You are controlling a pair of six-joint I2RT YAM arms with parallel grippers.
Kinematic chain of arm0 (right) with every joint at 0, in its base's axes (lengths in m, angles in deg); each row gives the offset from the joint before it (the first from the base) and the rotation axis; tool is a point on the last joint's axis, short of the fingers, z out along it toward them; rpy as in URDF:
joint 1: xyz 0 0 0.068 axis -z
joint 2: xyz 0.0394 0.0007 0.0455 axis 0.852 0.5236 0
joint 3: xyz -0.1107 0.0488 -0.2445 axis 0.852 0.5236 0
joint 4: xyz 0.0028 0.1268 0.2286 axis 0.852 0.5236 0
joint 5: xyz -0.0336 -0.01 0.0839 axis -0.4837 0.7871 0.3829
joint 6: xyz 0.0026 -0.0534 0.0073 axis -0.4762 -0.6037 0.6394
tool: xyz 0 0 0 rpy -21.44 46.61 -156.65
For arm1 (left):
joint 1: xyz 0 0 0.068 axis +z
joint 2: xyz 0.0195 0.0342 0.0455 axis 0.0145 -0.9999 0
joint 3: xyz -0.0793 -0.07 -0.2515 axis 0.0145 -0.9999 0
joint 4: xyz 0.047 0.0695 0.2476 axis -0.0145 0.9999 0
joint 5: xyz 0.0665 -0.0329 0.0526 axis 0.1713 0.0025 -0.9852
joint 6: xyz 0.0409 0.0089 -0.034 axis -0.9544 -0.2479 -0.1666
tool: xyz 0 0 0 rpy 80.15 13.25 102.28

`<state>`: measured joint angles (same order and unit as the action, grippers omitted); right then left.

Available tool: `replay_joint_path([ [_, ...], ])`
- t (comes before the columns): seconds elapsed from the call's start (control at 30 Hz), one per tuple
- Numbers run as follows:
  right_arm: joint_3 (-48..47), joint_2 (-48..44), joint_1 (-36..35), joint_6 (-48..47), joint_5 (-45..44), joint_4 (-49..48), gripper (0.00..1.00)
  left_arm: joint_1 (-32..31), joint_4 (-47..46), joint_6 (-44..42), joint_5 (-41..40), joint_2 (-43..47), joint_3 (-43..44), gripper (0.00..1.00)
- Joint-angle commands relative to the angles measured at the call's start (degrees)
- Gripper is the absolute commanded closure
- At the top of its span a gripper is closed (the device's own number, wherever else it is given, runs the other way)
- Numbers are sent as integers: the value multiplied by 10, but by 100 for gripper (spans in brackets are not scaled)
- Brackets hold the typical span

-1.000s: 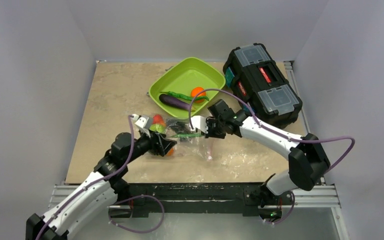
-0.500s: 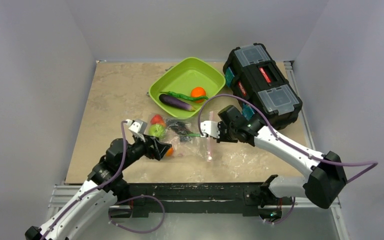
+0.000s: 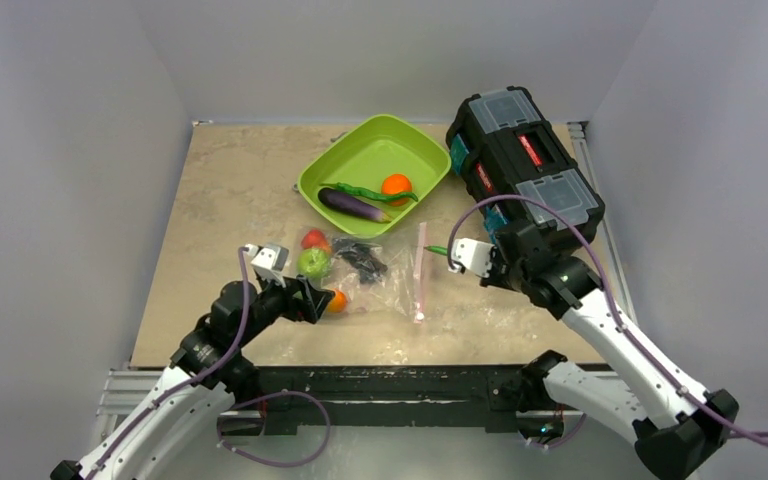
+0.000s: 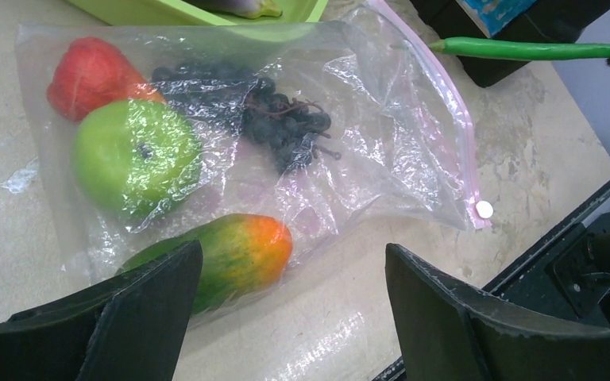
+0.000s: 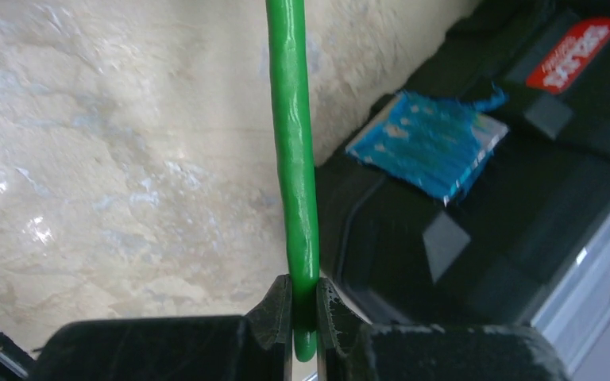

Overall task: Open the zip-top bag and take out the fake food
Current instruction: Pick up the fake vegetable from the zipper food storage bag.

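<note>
I see my right gripper (image 5: 302, 287) grasping the green pod (image 5: 292, 159); left gripper (image 4: 292, 262) spread, empty, zip-top bag (image 4: 381, 143) just ahead.

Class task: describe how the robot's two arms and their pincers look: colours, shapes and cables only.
The left arm and right arm have white link shells joined by black joints. A thin purple cable loops along each, and a small white box sits near each wrist. The left pincer has broad, black, wedge-shaped fingers; the right pincer is black too, with narrow tips.
</note>
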<state>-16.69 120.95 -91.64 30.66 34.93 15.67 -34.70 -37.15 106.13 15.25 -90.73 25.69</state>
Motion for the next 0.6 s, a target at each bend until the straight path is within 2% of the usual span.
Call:
replay_joint_path([
  [0.0,-5,-50,37,-11,-24,73,100,1,8,-4,-15,4,29,15],
  [0.4,-44,-112,147,1,29,142,100,1,48,4,-15,23,54,15],
  [0.57,-72,-116,166,13,73,150,100,1,55,11,-25,26,54,15],
])
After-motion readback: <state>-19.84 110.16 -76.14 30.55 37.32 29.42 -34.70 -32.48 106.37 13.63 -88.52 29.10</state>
